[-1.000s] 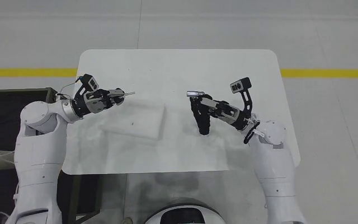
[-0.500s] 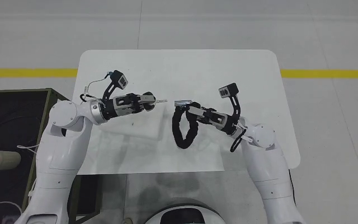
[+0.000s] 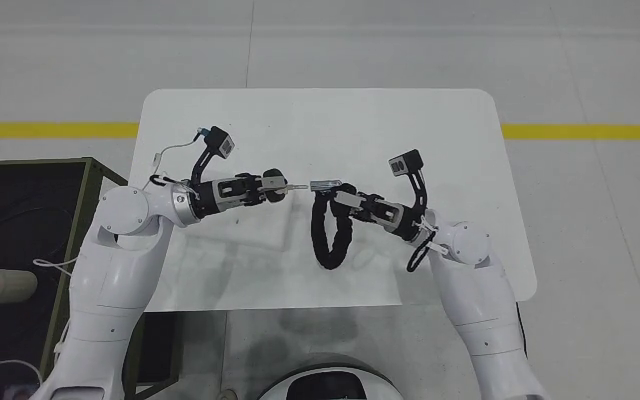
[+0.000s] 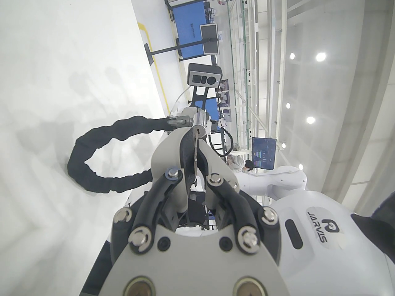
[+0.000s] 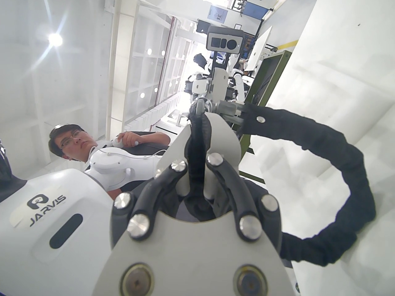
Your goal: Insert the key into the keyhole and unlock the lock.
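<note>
In the top view my left gripper (image 3: 275, 186) is shut on a thin silver key (image 3: 294, 186) that points right, above the table's middle. Its tip sits just short of the silver lock head (image 3: 324, 185). My right gripper (image 3: 346, 198) is shut on the cable lock just behind that head, and the black cable (image 3: 322, 238) hangs in a loop toward the front edge. In the left wrist view the key (image 4: 196, 150) runs between my shut fingers (image 4: 169, 152) up to the lock head (image 4: 199, 123). In the right wrist view my right gripper (image 5: 197, 121) clamps the cable beside the lock head (image 5: 226, 107).
The white table (image 3: 420, 120) is bare around both arms. A dark bin with a green rim (image 3: 45, 210) stands off the table's left edge. A yellow floor line (image 3: 570, 130) runs behind the table.
Both arms have come together over the table's middle. The left gripper carried the key rightward until its tip is almost at the lock head, and the cable loop now hangs below the right gripper.
</note>
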{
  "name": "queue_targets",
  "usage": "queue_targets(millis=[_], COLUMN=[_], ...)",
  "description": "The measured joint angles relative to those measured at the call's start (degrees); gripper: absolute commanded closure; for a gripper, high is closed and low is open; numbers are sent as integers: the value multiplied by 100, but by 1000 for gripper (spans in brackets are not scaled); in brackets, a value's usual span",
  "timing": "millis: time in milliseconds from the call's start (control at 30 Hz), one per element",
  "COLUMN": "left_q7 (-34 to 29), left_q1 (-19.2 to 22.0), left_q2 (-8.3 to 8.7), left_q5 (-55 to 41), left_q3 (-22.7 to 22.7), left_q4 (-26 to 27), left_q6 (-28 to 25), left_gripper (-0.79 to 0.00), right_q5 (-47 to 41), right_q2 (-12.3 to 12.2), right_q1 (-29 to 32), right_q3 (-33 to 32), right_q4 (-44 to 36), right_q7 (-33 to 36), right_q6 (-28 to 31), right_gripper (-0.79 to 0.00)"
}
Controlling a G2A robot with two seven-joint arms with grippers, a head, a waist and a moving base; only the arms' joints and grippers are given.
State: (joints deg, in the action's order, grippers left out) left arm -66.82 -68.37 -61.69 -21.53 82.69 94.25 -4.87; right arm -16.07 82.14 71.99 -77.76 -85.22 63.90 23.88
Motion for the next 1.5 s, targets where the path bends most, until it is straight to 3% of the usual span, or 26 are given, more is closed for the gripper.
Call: queue_targets(millis=[667,1500], left_q7=[-91,-349], left_q1=[-19,61], left_q2=[-4,-22], left_q5=[-53,-104], left_q3=[-3,-76], left_q4=[-8,-65], left_q6=[199,-9], left_gripper=[0,0], right_q5=[-41,-315], right_q2=[-120,-169], right_q1=[8,-180], right_q3=[224,488], right_q4=[-72,115], right_q7=[-145,-245], right_q6=[58,-101], right_gripper=[0,0])
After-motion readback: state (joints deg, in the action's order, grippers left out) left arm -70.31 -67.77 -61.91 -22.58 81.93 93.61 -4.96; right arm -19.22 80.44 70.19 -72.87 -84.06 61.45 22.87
